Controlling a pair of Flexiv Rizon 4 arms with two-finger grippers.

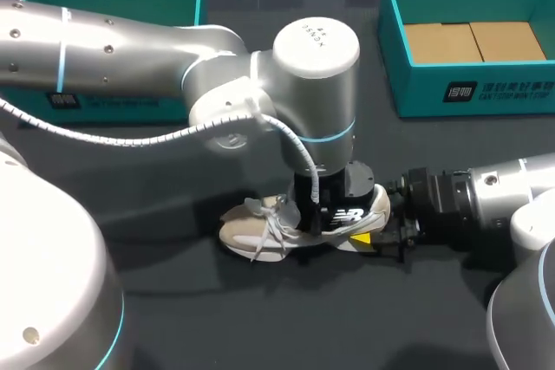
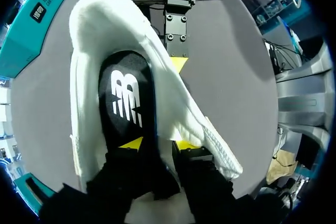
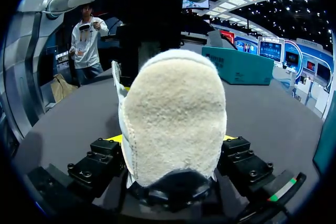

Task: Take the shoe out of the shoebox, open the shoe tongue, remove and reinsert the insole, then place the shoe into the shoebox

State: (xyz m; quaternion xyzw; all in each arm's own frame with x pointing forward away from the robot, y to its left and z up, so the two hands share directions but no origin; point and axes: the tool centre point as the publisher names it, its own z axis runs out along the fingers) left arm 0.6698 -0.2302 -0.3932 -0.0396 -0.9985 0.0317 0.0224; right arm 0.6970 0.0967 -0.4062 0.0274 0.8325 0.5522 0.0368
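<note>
R tool (image 3: 172, 142) clenched on shoe (image 1: 251, 231) heel from 3 o'clock; I'd keep that firm. L tool (image 2: 158, 144) at insole (image 2: 126, 93), not clenched; I'd peel slow, straight up.

Shoe (image 1: 260, 230) on table (image 1: 260, 318), shoebox (image 1: 486, 93) behind, rightward

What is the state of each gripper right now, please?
Left gripper: partly open inside the shoe, at its insole.
Right gripper: closed on the shoe's heel.
</note>
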